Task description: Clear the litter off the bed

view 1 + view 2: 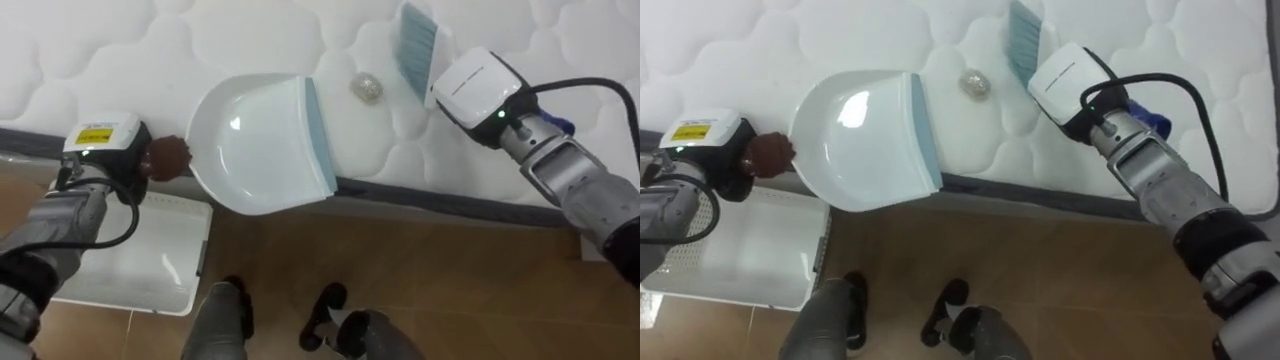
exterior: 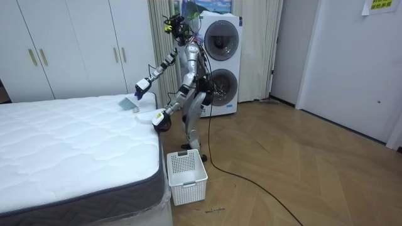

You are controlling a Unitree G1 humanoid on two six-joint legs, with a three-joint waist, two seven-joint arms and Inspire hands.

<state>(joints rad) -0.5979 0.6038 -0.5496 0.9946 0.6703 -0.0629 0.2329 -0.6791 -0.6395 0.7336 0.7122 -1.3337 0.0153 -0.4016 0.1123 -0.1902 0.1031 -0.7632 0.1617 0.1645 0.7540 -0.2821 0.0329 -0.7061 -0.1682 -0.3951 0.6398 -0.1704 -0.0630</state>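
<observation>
I stand at the side edge of the white quilted mattress [image 1: 110, 60]. My left hand [image 1: 105, 150] is shut on the brown handle [image 1: 168, 157] of a white dustpan [image 1: 255, 140]. The pan lies partly on the mattress and partly over its edge, with its pale blue lip [image 1: 320, 135] facing right. A small crumpled silvery ball [image 1: 366, 87] rests on the mattress just right of the lip. My right hand [image 1: 478, 85] is shut on a brush with blue bristles [image 1: 415, 45], which stands right of the ball and slightly beyond it.
A white slatted basket [image 1: 130, 260] stands on the wooden floor [image 1: 420, 280] under my left arm, against the bed's dark side band [image 1: 450, 195]. In the room view, stacked washing machines [image 2: 220, 63] are behind me and wardrobes [image 2: 63, 47] line the wall.
</observation>
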